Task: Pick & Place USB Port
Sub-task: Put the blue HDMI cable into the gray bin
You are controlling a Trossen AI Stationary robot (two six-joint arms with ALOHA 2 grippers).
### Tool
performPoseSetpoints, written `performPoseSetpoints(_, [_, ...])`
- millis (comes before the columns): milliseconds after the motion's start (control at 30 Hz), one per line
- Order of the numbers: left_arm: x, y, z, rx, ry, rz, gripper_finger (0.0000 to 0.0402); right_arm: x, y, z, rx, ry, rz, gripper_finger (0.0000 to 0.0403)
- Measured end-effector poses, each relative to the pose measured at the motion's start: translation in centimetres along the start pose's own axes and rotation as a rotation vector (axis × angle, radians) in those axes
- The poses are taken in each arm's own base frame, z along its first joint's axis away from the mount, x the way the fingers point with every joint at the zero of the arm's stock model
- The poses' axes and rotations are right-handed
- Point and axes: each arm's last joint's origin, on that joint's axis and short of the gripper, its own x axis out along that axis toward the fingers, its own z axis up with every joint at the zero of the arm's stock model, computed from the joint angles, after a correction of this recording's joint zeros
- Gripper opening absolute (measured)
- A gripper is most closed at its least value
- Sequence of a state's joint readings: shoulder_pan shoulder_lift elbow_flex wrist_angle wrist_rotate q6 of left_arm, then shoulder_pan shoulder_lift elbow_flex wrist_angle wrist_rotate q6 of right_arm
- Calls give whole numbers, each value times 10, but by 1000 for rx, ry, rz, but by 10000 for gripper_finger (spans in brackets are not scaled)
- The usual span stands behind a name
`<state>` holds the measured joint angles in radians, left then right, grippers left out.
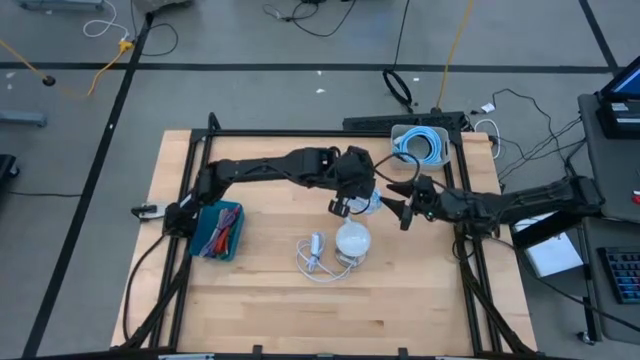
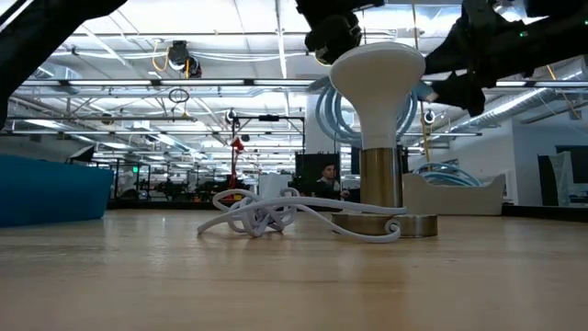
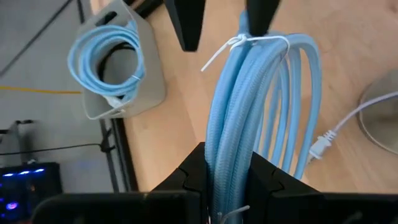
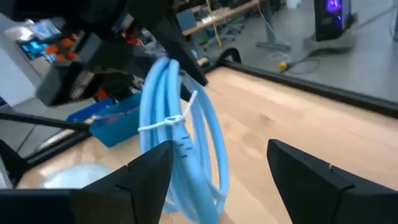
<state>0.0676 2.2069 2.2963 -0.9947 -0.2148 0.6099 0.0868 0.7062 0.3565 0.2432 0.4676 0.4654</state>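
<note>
A coiled light-blue cable (image 3: 261,118), bound with a white tie, is held above the surface near the centre of the high view. It is pinched between the jaws of the left gripper (image 3: 227,177). The right gripper (image 4: 217,168) is seen just beside the coil, its jaws spread with the loops lying just beyond their tips, untouched. Below stands a white lamp (image 1: 352,240).

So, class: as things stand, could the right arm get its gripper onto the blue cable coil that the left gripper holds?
Probably yes. The right gripper is open, right beside the blue cable coil, with nothing between them. The left gripper is shut on the coil's other end.
</note>
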Motion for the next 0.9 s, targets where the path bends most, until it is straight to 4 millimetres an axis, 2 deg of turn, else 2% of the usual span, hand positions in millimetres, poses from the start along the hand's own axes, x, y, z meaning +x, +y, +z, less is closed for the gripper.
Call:
performPoseSetpoints(400, [-3,3,-4,-29,-11,-53,52,12,13,-1,3,-3,184,260])
performPoseSetpoints(667, [-4,3,-1,-42,-51,-63,52,18,14,-5,1,11,177,254])
performPoseSetpoints(733, [-4,2,0,-49,-64,-78,52,20,14,-8,-10,29,163,235])
performPoseSetpoints(800, [-4,1,0,-67,-71,-99,52,21,13,-9,-16,32,152,198])
performPoseSetpoints(900, [-4,-3,-2,-111,-46,-147,52,22,11,-8,-28,27,138,110])
